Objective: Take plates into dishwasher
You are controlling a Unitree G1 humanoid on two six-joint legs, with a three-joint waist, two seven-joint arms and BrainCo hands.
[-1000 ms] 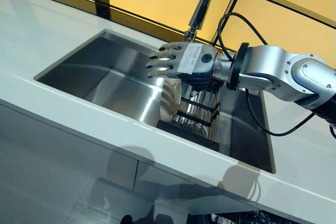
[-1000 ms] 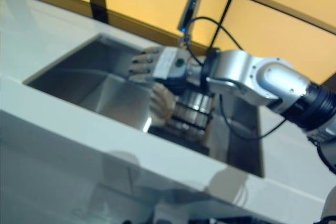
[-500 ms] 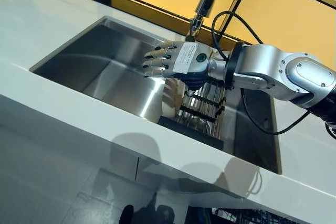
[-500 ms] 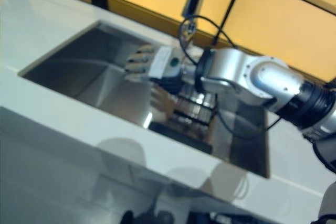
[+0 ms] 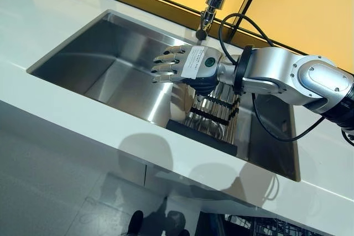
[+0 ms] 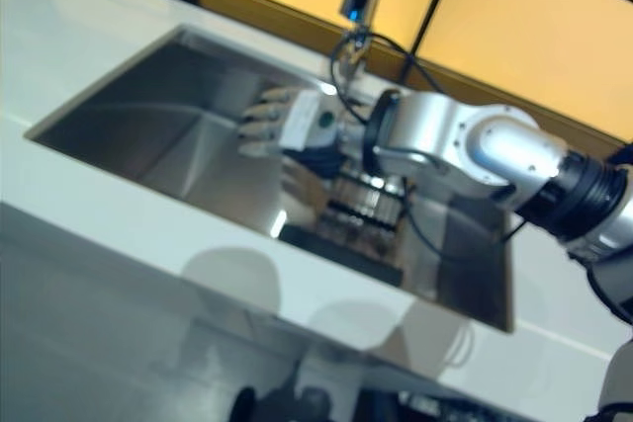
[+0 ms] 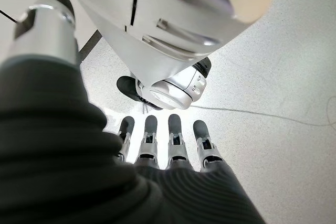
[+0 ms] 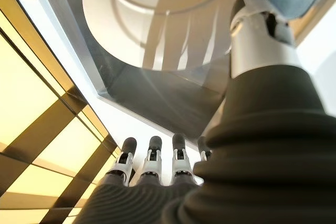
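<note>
My right hand (image 5: 185, 64) reaches over the steel sink (image 5: 105, 64), which is set into a white counter (image 5: 66, 131). The hand sits above the far part of a black rack (image 5: 207, 117) standing in the right part of the sink. Its fingers (image 5: 166, 69) are straight and spread, pointing toward the sink's left side; they close on nothing. In the right wrist view the same fingers (image 8: 152, 161) stand in a straight row, and the thumb (image 8: 257, 30) lies apart from them.

A white plate (image 8: 157, 19) stands on edge in the rack, just beyond my palm. In the right wrist view its underside, with a round foot ring, faces the hand, and the shadow of the fingers falls across it. I cannot tell from these views whether the thumb touches the plate's rim. In the left eye view the plate (image 5: 178, 95) shows below the hand, at the rack's left end, with only the rack's bare rods beside it.

A tap (image 5: 213, 1) rises behind the sink, beyond my wrist.

My left hand (image 7: 168, 148) hangs low, over a speckled floor (image 7: 273, 77); its fingers are straight and hold nothing.
</note>
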